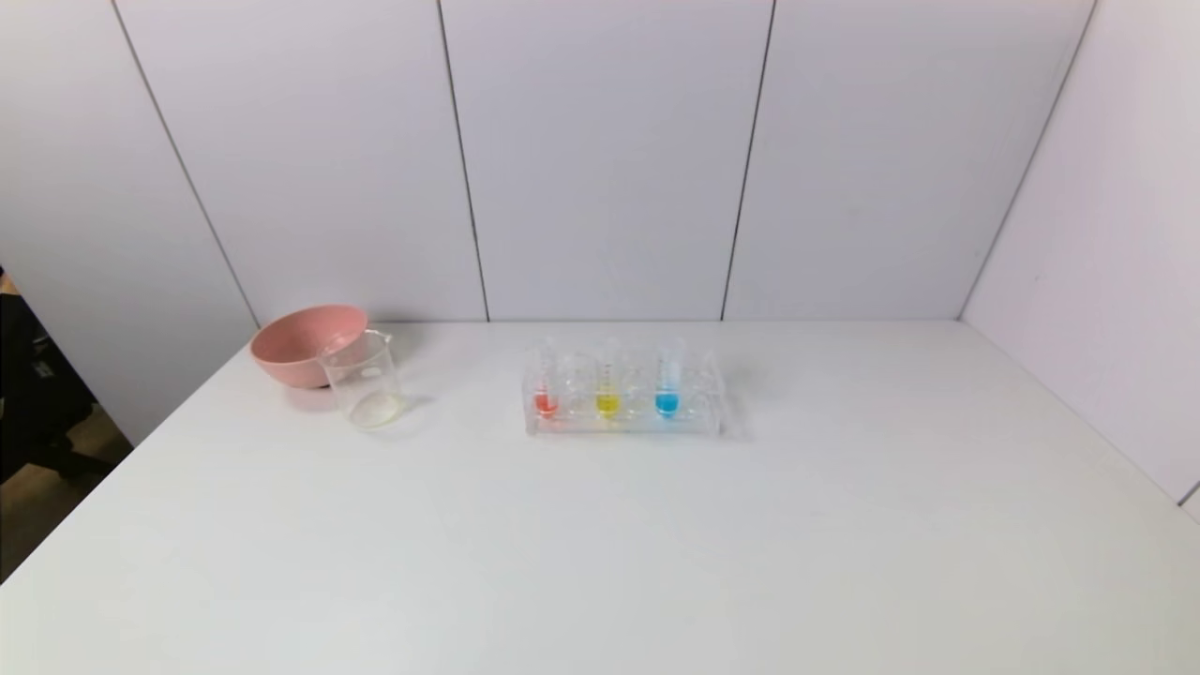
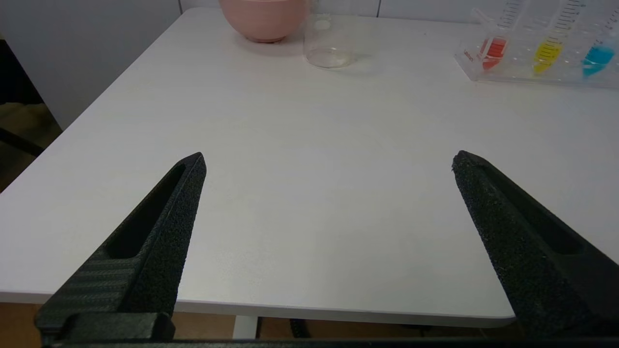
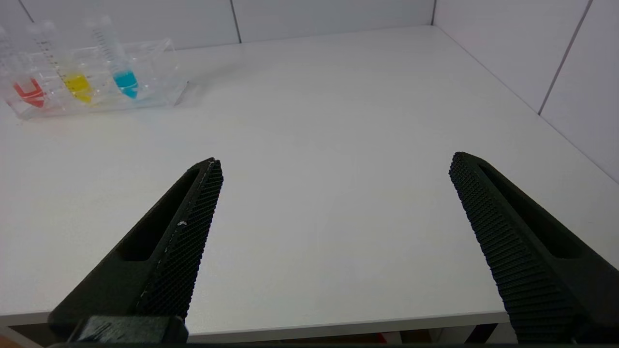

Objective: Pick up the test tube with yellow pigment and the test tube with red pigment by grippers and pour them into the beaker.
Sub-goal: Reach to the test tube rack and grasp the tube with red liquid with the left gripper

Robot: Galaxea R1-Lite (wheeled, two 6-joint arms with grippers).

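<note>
The test tube with red pigment (image 1: 546, 398), the test tube with yellow pigment (image 1: 607, 398) and a blue-tipped tube (image 1: 667, 398) stand upright in a clear rack (image 1: 698, 420) at the table's middle back. The clear beaker (image 1: 364, 380) stands to the rack's left. Neither gripper shows in the head view. My left gripper (image 2: 329, 157) is open and empty over the table's near edge, far from the red tube (image 2: 493, 48), the yellow tube (image 2: 546, 50) and the beaker (image 2: 329, 43). My right gripper (image 3: 336, 159) is open and empty, far from the yellow tube (image 3: 77, 84) and the red tube (image 3: 26, 92).
A pink bowl (image 1: 305, 342) sits just behind and left of the beaker, touching or nearly touching it. White wall panels close the back and the right side. The table's left edge drops to the floor beside dark furniture (image 1: 28, 394).
</note>
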